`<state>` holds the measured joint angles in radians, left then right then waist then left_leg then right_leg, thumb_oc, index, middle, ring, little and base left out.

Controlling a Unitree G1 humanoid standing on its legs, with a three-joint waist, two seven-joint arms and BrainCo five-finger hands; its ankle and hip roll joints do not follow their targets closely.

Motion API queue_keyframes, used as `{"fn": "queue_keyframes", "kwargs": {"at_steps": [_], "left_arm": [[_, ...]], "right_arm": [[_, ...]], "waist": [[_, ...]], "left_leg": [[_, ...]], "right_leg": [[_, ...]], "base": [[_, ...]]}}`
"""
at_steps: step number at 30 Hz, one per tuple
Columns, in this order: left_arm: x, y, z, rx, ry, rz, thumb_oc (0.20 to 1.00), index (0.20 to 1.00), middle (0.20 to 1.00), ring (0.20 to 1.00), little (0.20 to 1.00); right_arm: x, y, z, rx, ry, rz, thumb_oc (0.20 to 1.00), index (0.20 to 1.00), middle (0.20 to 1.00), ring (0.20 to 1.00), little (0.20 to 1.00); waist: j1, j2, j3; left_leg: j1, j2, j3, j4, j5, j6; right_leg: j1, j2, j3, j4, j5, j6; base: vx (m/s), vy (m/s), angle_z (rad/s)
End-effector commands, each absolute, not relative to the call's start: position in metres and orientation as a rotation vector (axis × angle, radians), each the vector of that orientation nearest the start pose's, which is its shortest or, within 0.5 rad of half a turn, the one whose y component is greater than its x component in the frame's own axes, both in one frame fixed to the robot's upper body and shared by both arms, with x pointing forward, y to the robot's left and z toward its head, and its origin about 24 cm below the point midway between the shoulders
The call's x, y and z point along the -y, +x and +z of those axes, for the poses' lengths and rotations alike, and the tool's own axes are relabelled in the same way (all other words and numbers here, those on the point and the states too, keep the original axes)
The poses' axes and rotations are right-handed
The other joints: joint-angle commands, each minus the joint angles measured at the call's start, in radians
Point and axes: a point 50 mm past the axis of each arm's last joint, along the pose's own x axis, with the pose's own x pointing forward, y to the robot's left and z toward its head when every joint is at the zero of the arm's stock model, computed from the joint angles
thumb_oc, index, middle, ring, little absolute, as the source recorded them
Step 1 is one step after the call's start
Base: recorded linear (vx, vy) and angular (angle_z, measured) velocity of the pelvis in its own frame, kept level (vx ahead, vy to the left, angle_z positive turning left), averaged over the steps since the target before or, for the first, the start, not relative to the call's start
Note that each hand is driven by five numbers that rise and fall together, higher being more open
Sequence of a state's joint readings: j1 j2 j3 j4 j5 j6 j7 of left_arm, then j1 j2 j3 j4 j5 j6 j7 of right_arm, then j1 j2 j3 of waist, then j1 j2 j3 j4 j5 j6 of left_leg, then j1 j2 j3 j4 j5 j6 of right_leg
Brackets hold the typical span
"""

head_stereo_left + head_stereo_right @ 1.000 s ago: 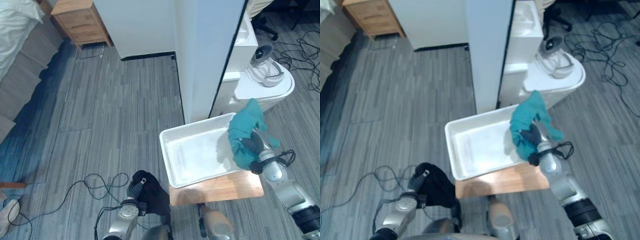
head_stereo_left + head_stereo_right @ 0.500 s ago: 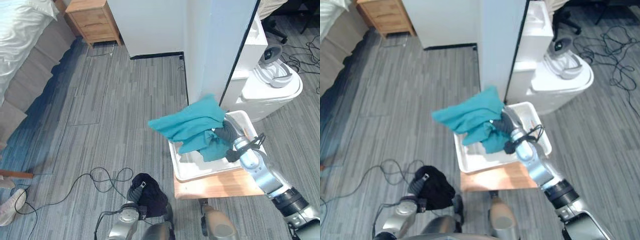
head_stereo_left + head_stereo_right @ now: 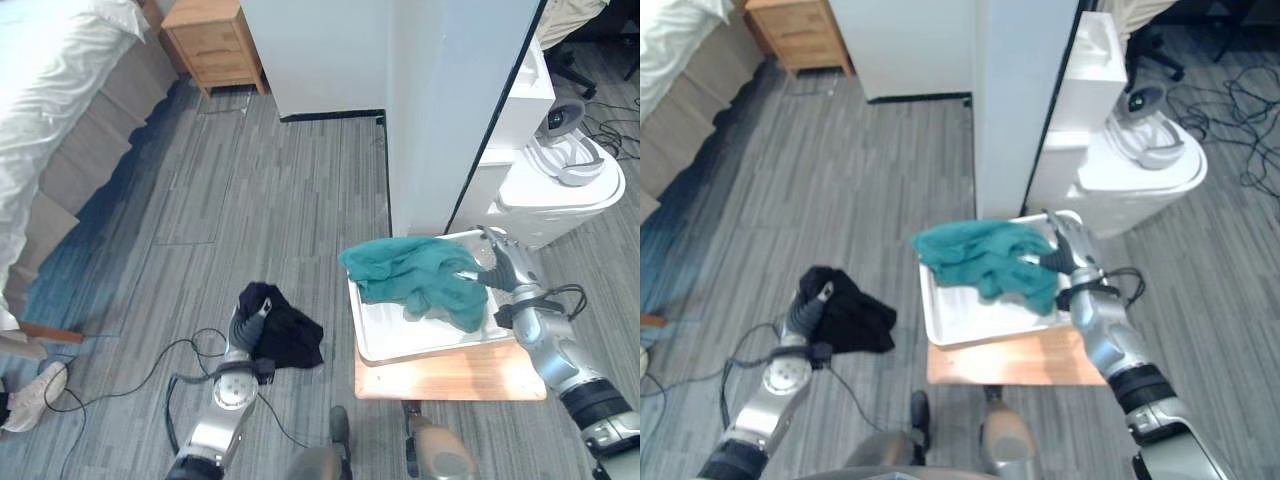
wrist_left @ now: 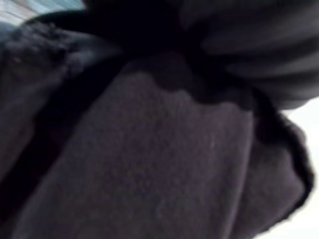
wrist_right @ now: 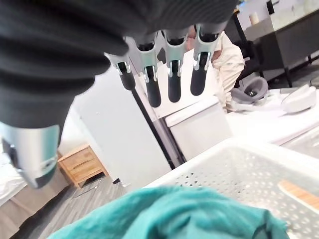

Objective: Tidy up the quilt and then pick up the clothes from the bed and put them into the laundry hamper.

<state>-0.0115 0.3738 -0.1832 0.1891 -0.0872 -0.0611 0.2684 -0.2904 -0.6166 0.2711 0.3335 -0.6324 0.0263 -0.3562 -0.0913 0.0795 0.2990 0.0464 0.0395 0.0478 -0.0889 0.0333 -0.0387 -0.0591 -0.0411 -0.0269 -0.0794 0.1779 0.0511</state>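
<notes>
Your left hand (image 3: 246,330) grips the black garment (image 3: 290,338), fingers curled into the cloth, well above the floor. The white hamper tray (image 3: 400,338) sits well off to that hand's right, so you'd carry it rightward. Your right hand (image 3: 505,270) hangs over the tray's far edge, fingers straight and empty, the teal garment (image 3: 420,275) lying in the tray just left of it

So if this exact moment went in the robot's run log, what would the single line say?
teal garment: lying in white hamper | right robot hand: open at hamper's far corner | left robot hand: shut on black garment
</notes>
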Motion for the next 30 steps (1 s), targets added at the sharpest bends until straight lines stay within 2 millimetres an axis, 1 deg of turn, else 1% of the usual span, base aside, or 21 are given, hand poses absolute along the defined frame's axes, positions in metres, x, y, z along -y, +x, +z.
{"fn": "queue_keyframes", "kwargs": {"at_steps": [1,2,3,4,5,7,9,10,11,12,14,16,18,20,24,25,26,27,28,29,30], "left_arm": [[-0.197,0.269,0.063,0.168,0.408,0.081,0.200,0.200,0.200,0.200,0.200],[-0.194,0.273,0.072,0.204,0.416,0.064,0.200,0.200,0.200,0.200,0.200],[-0.194,0.273,0.071,0.203,0.415,0.061,0.200,0.200,0.200,0.200,0.200],[-0.190,0.276,0.079,0.240,0.415,0.047,0.200,0.200,0.200,0.200,0.200],[-0.181,0.281,0.093,0.302,0.417,0.016,0.200,0.200,0.200,0.200,0.200],[-0.164,0.291,0.109,0.375,0.419,-0.028,0.200,0.200,0.200,0.200,0.200],[-0.160,0.293,0.110,0.384,0.418,-0.034,0.200,0.200,0.200,0.200,0.200],[-0.144,0.300,0.123,0.437,0.405,-0.056,0.200,0.200,0.200,0.200,0.200],[-0.143,0.301,0.124,0.439,0.405,-0.057,0.200,0.200,0.200,0.200,0.200],[-0.132,0.307,0.127,0.451,0.403,-0.076,0.200,0.200,0.200,0.200,0.200],[-0.121,0.313,0.130,0.457,0.398,-0.096,0.200,0.200,0.200,0.200,0.200],[-0.115,0.316,0.130,0.457,0.391,-0.107,0.200,0.200,0.200,0.200,0.200],[-0.103,0.322,0.125,0.421,0.395,-0.130,0.200,0.200,0.200,0.200,0.200],[-0.101,0.325,0.122,0.407,0.407,-0.131,0.200,0.200,0.200,0.200,0.200],[-0.100,0.329,0.085,0.250,0.484,-0.132,0.200,0.200,0.200,0.200,0.200],[-0.099,0.326,0.058,0.115,0.458,-0.130,0.200,0.200,0.200,0.200,0.200],[-0.098,0.325,0.050,0.073,0.444,-0.138,0.206,0.206,0.206,0.206,0.206],[-0.098,0.326,0.050,0.073,0.443,-0.138,0.206,0.206,0.206,0.206,0.206],[-0.099,0.323,0.038,0.014,0.432,-0.138,1.000,1.000,1.000,1.000,1.000],[-0.104,0.321,0.022,-0.067,0.438,-0.120,1.000,1.000,1.000,1.000,1.000],[-0.104,0.321,0.022,-0.067,0.438,-0.119,1.000,1.000,1.000,1.000,1.000]], "right_arm": [[0.248,0.290,0.066,0.160,-1.401,-0.151,1.000,1.000,1.000,1.000,1.000],[0.254,0.284,0.060,0.130,-1.419,-0.146,1.000,1.000,1.000,1.000,1.000],[0.255,0.283,0.060,0.127,-1.420,-0.148,1.000,1.000,1.000,1.000,1.000],[0.262,0.277,0.055,0.101,-1.434,-0.149,1.000,1.000,1.000,1.000,1.000],[0.270,0.269,0.049,0.059,-1.440,-0.155,1.000,1.000,1.000,1.000,1.000],[0.281,0.254,0.038,-0.004,-1.434,-0.162,1.000,1.000,1.000,1.000,1.000],[0.284,0.250,0.037,-0.012,-1.434,-0.166,1.000,1.000,1.000,1.000,1.000],[0.285,0.243,0.029,-0.045,-1.416,-0.158,1.000,1.000,1.000,1.000,1.000],[0.285,0.243,0.029,-0.045,-1.416,-0.160,1.000,1.000,1.000,1.000,1.000],[0.284,0.238,0.022,-0.070,-1.404,-0.146,1.000,1.000,1.000,1.000,1.000],[0.282,0.233,0.014,-0.096,-1.386,-0.126,1.000,1.000,1.000,1.000,1.000],[0.281,0.231,0.011,-0.108,-1.376,-0.113,1.000,1.000,1.000,1.000,1.000],[0.277,0.227,0.002,-0.131,-1.356,-0.082,1.000,1.000,1.000,1.000,1.000],[0.274,0.227,0.001,-0.128,-1.352,-0.074,1.000,1.000,1.000,1.000,1.000],[0.265,0.226,-0.013,-0.171,-1.322,-0.030,1.000,1.000,1.000,1.000,1.000],[0.264,0.224,-0.024,-0.230,-1.299,-0.020,1.000,1.000,1.000,1.000,1.000],[0.264,0.222,-0.028,-0.254,-1.292,-0.017,1.000,1.000,1.000,1.000,1.000],[0.264,0.222,-0.029,-0.254,-1.292,-0.017,1.000,1.000,1.000,1.000,1.000],[0.264,0.221,-0.035,-0.292,-1.286,-0.013,1.000,1.000,1.000,1.000,1.000],[0.265,0.218,-0.043,-0.346,-1.270,-0.011,1.000,1.000,1.000,1.000,1.000],[0.265,0.219,-0.044,-0.345,-1.270,-0.011,1.000,1.000,1.000,1.000,1.000]], "waist": [[-0.036,-0.064,-0.070],[-0.051,-0.066,-0.076],[-0.047,-0.066,-0.076],[-0.061,-0.068,-0.082],[-0.086,-0.071,-0.088],[-0.127,-0.075,-0.102],[-0.128,-0.075,-0.104],[-0.162,-0.079,-0.114],[-0.160,-0.079,-0.114],[-0.188,-0.083,-0.121],[-0.211,-0.088,-0.126],[-0.218,-0.089,-0.128],[-0.247,-0.093,-0.135],[-0.249,-0.092,-0.135],[-0.261,-0.093,-0.135],[-0.261,-0.096,-0.133],[-0.262,-0.095,-0.133],[-0.262,-0.095,-0.133],[-0.262,-0.094,-0.132],[-0.259,-0.094,-0.129],[-0.259,-0.094,-0.129]], "left_leg": [[0.050,-0.003,0.033,0.002,-0.077,-0.037],[0.055,-0.001,0.038,0.002,-0.078,-0.038],[0.056,-0.001,0.039,0.002,-0.079,-0.038],[0.061,0.002,0.043,0.002,-0.081,-0.039],[0.065,0.004,0.051,0.002,-0.081,-0.040],[0.077,0.009,0.071,0.002,-0.088,-0.042],[0.080,0.010,0.077,0.002,-0.091,-0.042],[0.086,0.013,0.092,0.002,-0.094,-0.042],[0.086,0.014,0.093,0.002,-0.094,-0.042],[0.090,0.014,0.105,0.002,-0.097,-0.042],[0.094,0.017,0.124,0.002,-0.100,-0.042],[0.097,0.018,0.137,0.002,-0.103,-0.042],[0.103,0.020,0.156,0.002,-0.105,-0.042],[0.102,0.020,0.163,0.002,-0.107,-0.042],[0.095,0.021,0.180,0.002,-0.107,-0.036],[0.093,0.020,0.186,0.002,-0.105,-0.035],[0.091,0.019,0.187,0.002,-0.104,-0.035],[0.090,0.019,0.187,0.002,-0.104,-0.035],[0.088,0.019,0.186,0.002,-0.103,-0.035],[0.083,0.017,0.185,0.002,-0.100,-0.036],[0.082,0.017,0.186,0.002,-0.100,-0.036]], "right_leg": [[0.006,-0.093,0.095,0.006,-0.053,0.129],[0.007,-0.091,0.100,0.006,-0.053,0.130],[0.008,-0.091,0.101,0.006,-0.053,0.130],[0.009,-0.089,0.107,0.006,-0.053,0.130],[0.008,-0.086,0.116,0.008,-0.052,0.131],[0.010,-0.079,0.135,0.008,-0.051,0.133],[0.010,-0.078,0.139,0.008,-0.051,0.134],[0.007,-0.072,0.153,0.007,-0.048,0.137],[0.006,-0.072,0.154,0.007,-0.048,0.137],[0.000,-0.065,0.169,0.007,-0.044,0.140],[-0.007,-0.057,0.188,0.006,-0.039,0.144],[-0.012,-0.052,0.201,0.006,-0.037,0.145],[-0.020,-0.042,0.227,0.004,-0.033,0.148],[-0.027,-0.038,0.236,0.004,-0.032,0.149],[-0.048,-0.018,0.270,0.005,-0.026,0.149],[-0.055,-0.014,0.279,0.007,-0.023,0.146],[-0.058,-0.013,0.281,0.008,-0.022,0.145],[-0.059,-0.013,0.281,0.008,-0.022,0.145],[-0.063,-0.013,0.282,0.009,-0.020,0.143],[-0.069,-0.013,0.283,0.009,-0.019,0.142],[-0.070,-0.013,0.283,0.009,-0.019,0.142]], "base": [[0.03,0.025,-0.06],[0.02,0.020,-0.07],[0.03,0.010,-0.09],[0.02,0.008,-0.23],[0.05,0.019,-0.24],[0.05,0.024,-0.19],[0.02,0.006,-0.26],[0.01,-0.004,-0.35],[0.02,-0.009,-0.36],[0.02,-0.011,-0.30],[0.01,-0.011,-0.30],[0.02,-0.014,-0.46],[0.03,-0.040,-0.34],[0.00,-0.021,-0.42],[0.00,-0.031,-0.22],[0.00,-0.027,-0.38],[0.00,-0.022,-0.35],[0.00,-0.007,-0.15],[0.00,-0.016,-0.09],[0.00,-0.016,-0.07],[-0.01,-0.016,-0.07]]}}
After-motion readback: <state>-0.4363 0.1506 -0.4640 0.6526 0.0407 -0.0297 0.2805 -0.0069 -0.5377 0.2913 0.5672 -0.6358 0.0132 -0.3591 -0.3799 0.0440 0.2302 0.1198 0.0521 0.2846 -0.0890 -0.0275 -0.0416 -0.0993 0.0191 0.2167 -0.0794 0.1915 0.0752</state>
